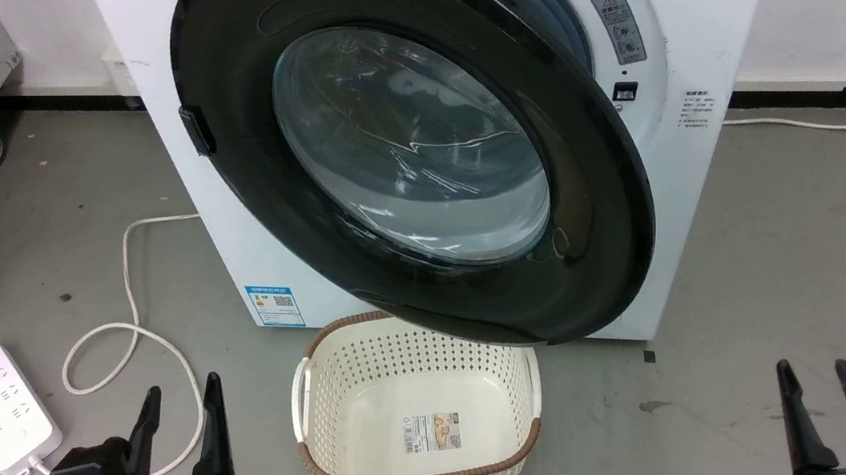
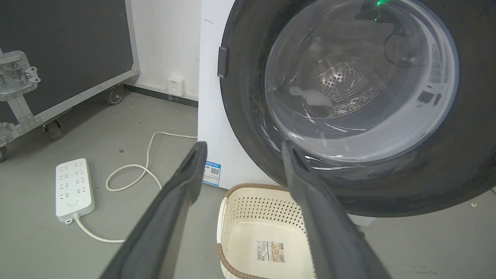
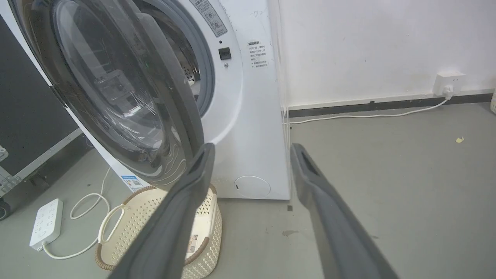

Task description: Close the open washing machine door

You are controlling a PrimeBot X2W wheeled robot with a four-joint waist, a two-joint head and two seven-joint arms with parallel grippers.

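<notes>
The washing machine door [image 1: 412, 150] stands partly open. It is swung out from the front of the washing machine [image 1: 694, 10] and turned toward the robot. Its hinged side is at the robot's left. Its free edge, at the robot's right, is away from the white front, so the grey gasket and the small lock slot show behind it. The lower rim of the door hangs above the back edge of a cream basket [image 1: 355, 472] on the floor. The two seem apart, so the basket probably does not block the swing.

Both arms are low and near the robot, well apart from the door. The left gripper [image 1: 183, 384] has its fingers spread wide and holds nothing. The right gripper [image 1: 813, 365] is also open and empty. This looks like a waiting pose with the push not yet begun. The right gripper is on the side of the free edge, where a push on the black rim would likely turn the door most easily.

A white power strip [image 1: 0, 406] with its cable [image 1: 133, 305] lies on the floor at the left, clear of the door.
</notes>
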